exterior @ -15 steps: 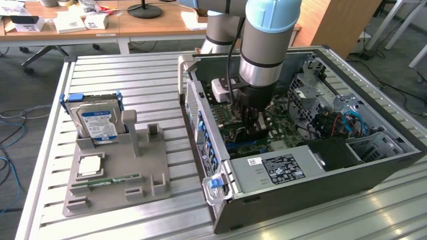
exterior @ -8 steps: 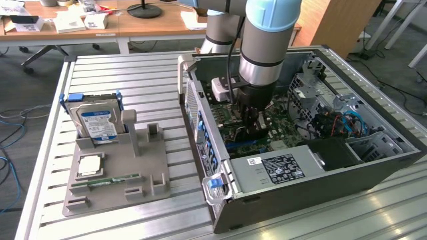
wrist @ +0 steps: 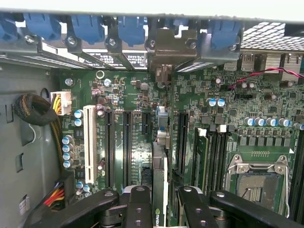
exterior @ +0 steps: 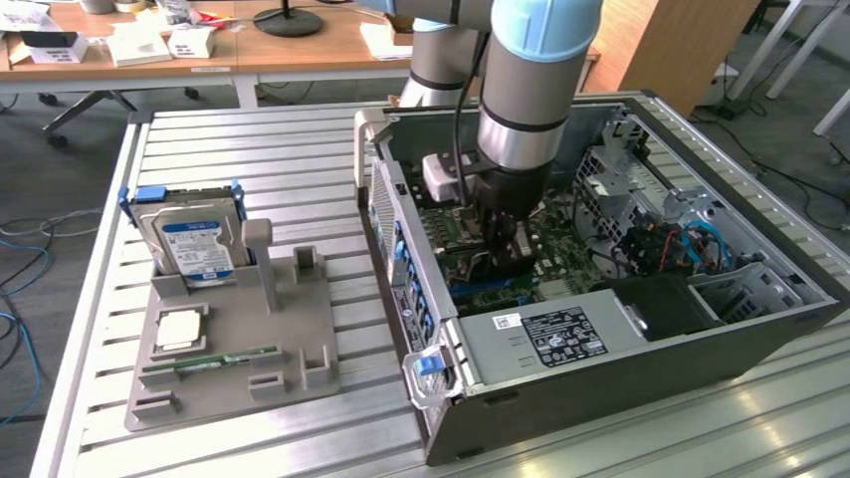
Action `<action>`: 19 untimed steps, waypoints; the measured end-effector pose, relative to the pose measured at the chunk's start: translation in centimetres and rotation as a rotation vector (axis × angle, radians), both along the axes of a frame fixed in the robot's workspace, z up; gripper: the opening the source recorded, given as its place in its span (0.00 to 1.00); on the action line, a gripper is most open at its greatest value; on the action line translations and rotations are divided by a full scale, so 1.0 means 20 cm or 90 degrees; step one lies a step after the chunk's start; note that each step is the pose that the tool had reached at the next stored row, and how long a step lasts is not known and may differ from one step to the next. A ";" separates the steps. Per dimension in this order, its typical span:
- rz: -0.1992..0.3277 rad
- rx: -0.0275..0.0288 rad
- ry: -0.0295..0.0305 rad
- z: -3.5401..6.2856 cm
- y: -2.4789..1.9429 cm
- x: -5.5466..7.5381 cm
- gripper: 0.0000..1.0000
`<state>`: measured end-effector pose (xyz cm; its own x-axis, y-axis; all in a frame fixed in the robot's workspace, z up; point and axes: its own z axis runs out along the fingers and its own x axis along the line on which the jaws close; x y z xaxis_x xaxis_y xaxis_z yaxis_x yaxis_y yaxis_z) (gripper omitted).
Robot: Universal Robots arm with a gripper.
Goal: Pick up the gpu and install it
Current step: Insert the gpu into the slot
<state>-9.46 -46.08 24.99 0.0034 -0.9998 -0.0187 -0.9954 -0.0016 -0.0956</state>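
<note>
Exterior view's left: hard drive [exterior: 197, 244] and memory stick [exterior: 213, 360] seen parked on holder [exterior: 213, 393]. Further right: gripper [exterior: 503, 261] found deep inside open case [exterior: 638, 339]. In wrist view, gpu [wrist: 160, 164] clamped edge-on between fingers [wrist: 137, 204], upright over motherboard [wrist: 118, 90] slots. Card judged light, stiff, fragile. Best taken by bare top edge, with fan and components avoided.

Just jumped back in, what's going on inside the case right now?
The arm's tool is closed on the gpu, holding it edge-on inside the open computer case. The card is down at the motherboard, among the black expansion slots. Whether it is fully seated cannot be told.
</note>
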 end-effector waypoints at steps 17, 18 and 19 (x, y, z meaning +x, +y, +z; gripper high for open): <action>-0.001 0.0001 0.0000 0.020 0.000 0.01 0.26; -0.002 0.0000 0.0000 0.020 0.000 0.01 0.26; -0.002 0.0000 0.0000 0.020 0.000 0.01 0.26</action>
